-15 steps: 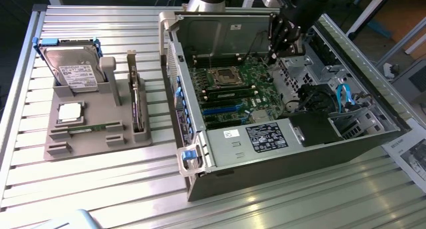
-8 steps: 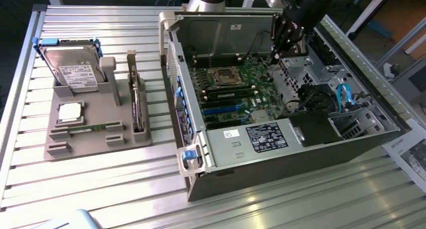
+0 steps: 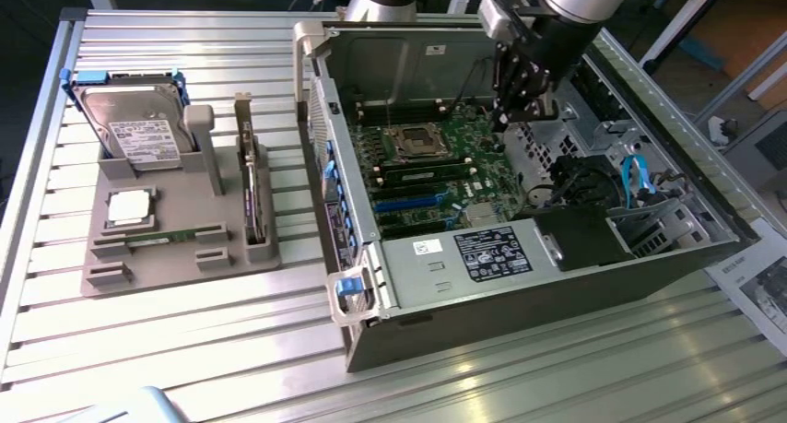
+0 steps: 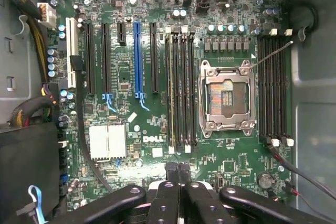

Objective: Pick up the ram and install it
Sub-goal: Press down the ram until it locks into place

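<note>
The claw is hanging with its fingers pressed together, gripping nothing, inside the open computer case, above the motherboard. Outside the case, the gray holder is carrying what seems to be 1 ram stick, lying flat, far from the claw.

In the exterior view: set high and well back, looking down at a slant across the ribbed silver metal tabletop, with the open dark-grey computer case toward that view's right edge. In the wrist view: close, facing straight past the black gripper onto the green motherboard. Shared by both: that motherboard inside the case.
</note>
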{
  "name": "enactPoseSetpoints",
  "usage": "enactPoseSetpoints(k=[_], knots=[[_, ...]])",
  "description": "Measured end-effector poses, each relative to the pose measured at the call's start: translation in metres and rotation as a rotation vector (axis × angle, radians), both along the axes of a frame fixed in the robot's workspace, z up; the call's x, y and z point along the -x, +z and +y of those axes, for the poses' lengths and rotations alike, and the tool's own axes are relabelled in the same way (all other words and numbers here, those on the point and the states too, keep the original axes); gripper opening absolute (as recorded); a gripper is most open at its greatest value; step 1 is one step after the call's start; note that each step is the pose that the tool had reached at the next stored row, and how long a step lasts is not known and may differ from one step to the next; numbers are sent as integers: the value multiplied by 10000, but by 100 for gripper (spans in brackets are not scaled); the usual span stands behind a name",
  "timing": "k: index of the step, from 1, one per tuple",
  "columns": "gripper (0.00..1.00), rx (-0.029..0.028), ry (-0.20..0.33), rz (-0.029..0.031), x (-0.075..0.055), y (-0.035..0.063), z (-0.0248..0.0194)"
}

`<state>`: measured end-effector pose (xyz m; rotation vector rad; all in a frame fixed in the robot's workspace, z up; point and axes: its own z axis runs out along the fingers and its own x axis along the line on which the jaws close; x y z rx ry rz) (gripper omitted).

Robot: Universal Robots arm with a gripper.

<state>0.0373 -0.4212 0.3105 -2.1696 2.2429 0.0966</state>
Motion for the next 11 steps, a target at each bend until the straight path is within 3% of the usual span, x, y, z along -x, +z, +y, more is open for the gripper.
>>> enactPoseSetpoints(k=[11], knots=[[10,0,-1,-8,0,-194,0]])
